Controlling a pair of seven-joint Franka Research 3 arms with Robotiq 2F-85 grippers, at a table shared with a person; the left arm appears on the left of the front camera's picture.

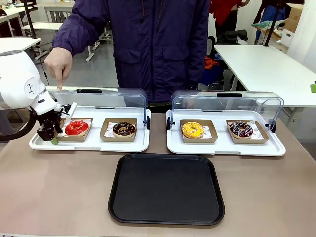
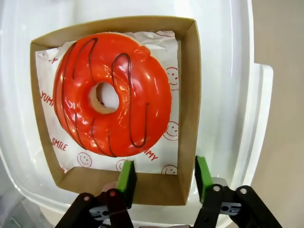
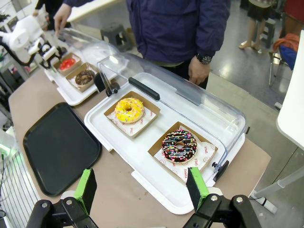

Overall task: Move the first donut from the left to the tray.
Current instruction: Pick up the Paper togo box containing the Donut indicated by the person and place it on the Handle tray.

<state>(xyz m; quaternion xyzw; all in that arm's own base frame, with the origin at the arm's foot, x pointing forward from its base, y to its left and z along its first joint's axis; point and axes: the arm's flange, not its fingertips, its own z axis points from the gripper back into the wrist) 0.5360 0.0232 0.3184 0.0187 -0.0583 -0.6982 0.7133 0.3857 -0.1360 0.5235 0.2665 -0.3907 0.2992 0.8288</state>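
The red-glazed donut point(image 1: 76, 128) lies on printed white paper in a small brown cardboard tray point(image 2: 187, 95), at the left end of the left white display tray point(image 1: 89, 144). My left gripper point(image 1: 51, 132) is down at that cardboard tray's near left corner. In the left wrist view the left gripper point(image 2: 165, 175) is open: one green pad is over the near wall, the other outside the side wall, and the donut point(image 2: 114, 99) lies just beyond them. The large black tray point(image 1: 167, 190) lies in the middle, nearer the robot's side. My right gripper point(image 3: 141, 187) hangs open above the table.
A chocolate donut point(image 1: 123, 129) sits beside the red one. A yellow donut point(image 1: 192, 130) and a sprinkled dark donut point(image 1: 241, 129) are in the right display tray point(image 1: 224, 148). Both clear lids stand raised. A person stands behind, one hand point(image 1: 60, 64) pointing down above the left tray.
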